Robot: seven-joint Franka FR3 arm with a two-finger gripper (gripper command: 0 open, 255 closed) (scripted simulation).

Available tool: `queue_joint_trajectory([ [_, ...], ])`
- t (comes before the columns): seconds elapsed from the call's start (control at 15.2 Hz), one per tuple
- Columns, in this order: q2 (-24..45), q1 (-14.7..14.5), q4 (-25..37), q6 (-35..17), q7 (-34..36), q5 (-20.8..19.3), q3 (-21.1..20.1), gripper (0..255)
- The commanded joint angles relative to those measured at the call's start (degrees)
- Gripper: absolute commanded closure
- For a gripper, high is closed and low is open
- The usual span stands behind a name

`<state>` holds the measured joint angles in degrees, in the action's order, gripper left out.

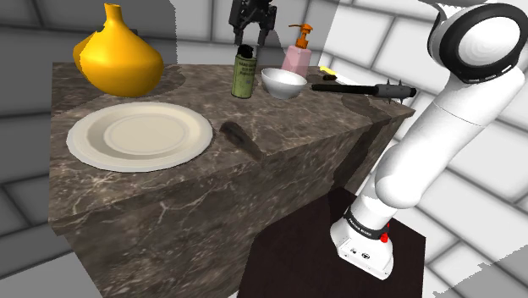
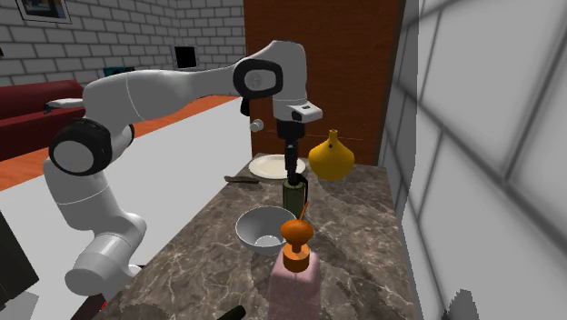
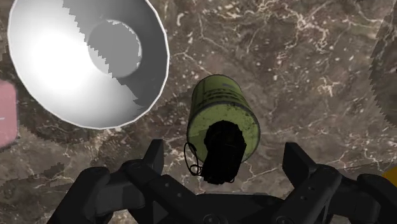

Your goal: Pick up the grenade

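The gripper [image 1: 252, 37] hangs over the grenade [image 1: 244, 74], fingers apart and not touching it. The grenade stands upright just beside the bowl [image 1: 283, 82]. Descending off-centre, a finger could strike its top, tipping it or knocking it against the bowl.

White arm [image 1: 448, 144] of smooth rounded tubular links, dark ring joints [image 1: 478, 42], flared white base collar [image 1: 360, 245] at five o'clock in the shoulder view, black band, small red dot [image 1: 383, 238], all-black two-finger gripper [image 3: 224, 147]
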<state>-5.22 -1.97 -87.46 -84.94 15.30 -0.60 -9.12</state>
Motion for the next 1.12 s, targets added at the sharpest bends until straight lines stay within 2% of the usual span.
queue_joint_trajectory([
  [0.0,0.3,-0.1,-0.6,-0.9,0.2,-0.1,-0.1,0],
  [0.33,-1.4,0.0,-6.9,-5.6,0.1,0.2,0.0,0],
  [0.46,-1.4,0.0,-6.9,-5.6,0.1,0.2,0.0,0],
  [0.53,-1.4,0.0,-7.0,-5.6,0.1,0.2,0.0,255],
  [1.06,-1.5,0.0,-7.0,-5.6,0.1,0.2,0.0,255],
])
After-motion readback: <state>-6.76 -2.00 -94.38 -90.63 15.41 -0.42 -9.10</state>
